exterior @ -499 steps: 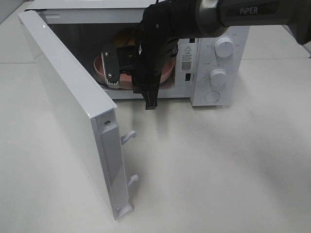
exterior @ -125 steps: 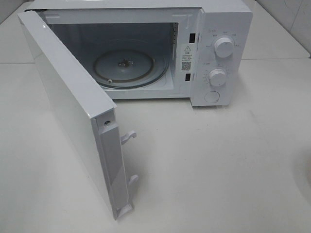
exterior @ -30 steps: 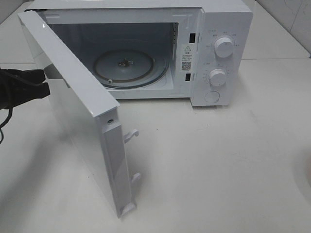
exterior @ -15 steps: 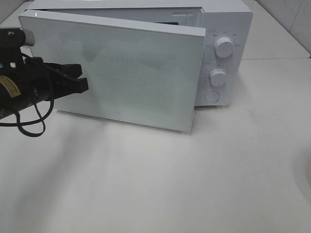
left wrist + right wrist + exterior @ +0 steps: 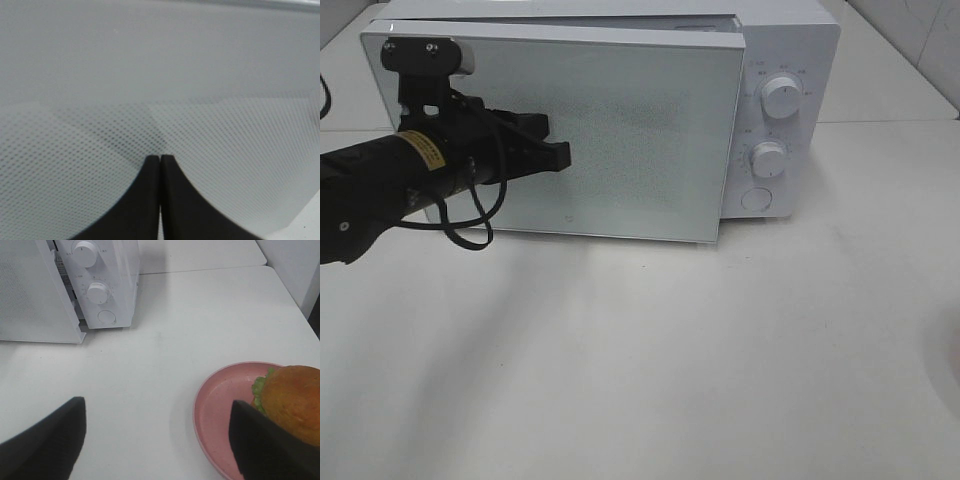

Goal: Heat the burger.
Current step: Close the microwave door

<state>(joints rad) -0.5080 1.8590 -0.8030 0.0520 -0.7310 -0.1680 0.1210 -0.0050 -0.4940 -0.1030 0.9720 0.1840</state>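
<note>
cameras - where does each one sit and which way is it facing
Exterior high: above the table, looking down at the microwave; left gripper on its door.
Left wrist: close against the door; shut fingertips show.
Right wrist: over burger and plate; open fingers show.
Shared: microwave.

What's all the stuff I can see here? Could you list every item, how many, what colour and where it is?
Microwave: one, white, at the back of the table.
Microwave door: one, white with a dotted window, almost shut.
Dials: two, white, on the microwave's right-hand panel, with a round button below.
Burger: one, golden-brown bun with green lettuce, on the plate.
Plate: one, pink, on the table away from the microwave.
Table: one, white.
Left tool: one, black, shut, tips against the door.
Right tool: one, black, open, above the table near the plate.
</note>
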